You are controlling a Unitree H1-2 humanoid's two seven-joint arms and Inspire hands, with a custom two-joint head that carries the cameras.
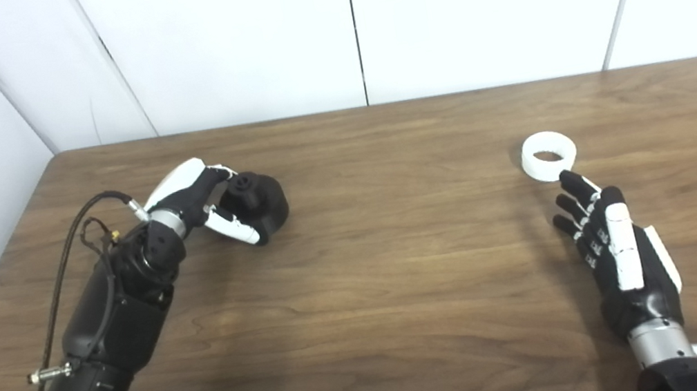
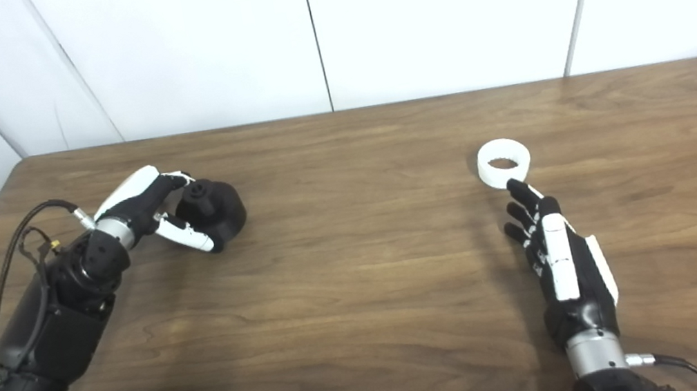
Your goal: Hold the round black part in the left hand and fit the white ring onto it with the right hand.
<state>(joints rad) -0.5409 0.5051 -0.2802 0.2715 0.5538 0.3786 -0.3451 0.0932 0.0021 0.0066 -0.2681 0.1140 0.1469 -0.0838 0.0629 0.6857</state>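
The round black part (image 1: 260, 202), with a small knob on top, rests on the wooden table (image 1: 401, 264) at the left. My left hand (image 1: 209, 200) wraps it from the left, thumb along its near side and fingers curled by the knob. The white ring (image 1: 548, 155) lies flat on the table at the right. My right hand (image 1: 616, 251) is open just in front of it, fingers stretched out and apart. Its longest fingertip (image 2: 515, 186) reaches the ring's near edge; whether they touch is unclear.
White wall panels (image 1: 353, 20) close off the table's far edge and left side. A black cable (image 1: 62, 265) loops beside my left forearm. Bare wood lies between the two hands.
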